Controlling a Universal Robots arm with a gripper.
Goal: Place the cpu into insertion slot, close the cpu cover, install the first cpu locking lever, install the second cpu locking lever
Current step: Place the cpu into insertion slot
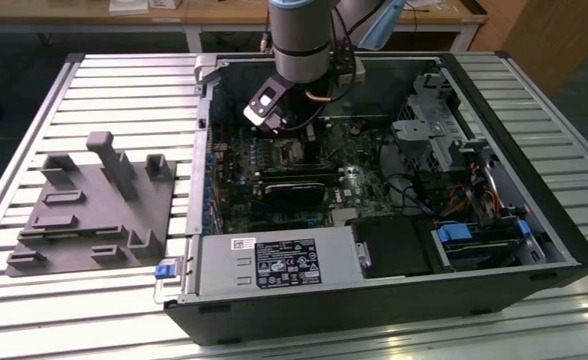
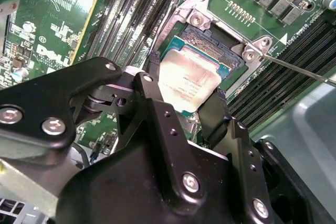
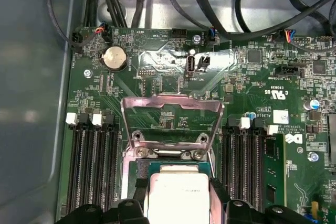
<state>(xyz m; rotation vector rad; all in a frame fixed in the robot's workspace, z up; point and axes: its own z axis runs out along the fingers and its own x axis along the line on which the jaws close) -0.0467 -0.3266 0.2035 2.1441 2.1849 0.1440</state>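
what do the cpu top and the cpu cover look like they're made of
The cpu has a likely metal top, pale silvery-grey with a soft matte sheen. The cpu cover looks like thin sheet metal, probably steel: bright silvery, catching light along its frame.

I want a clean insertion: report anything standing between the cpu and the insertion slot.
Nothing visible does. The tool holds the cpu right at the insertion slot, whose exposed contacts show past the chip's edge. The cpu cover is swung up, off the opening.
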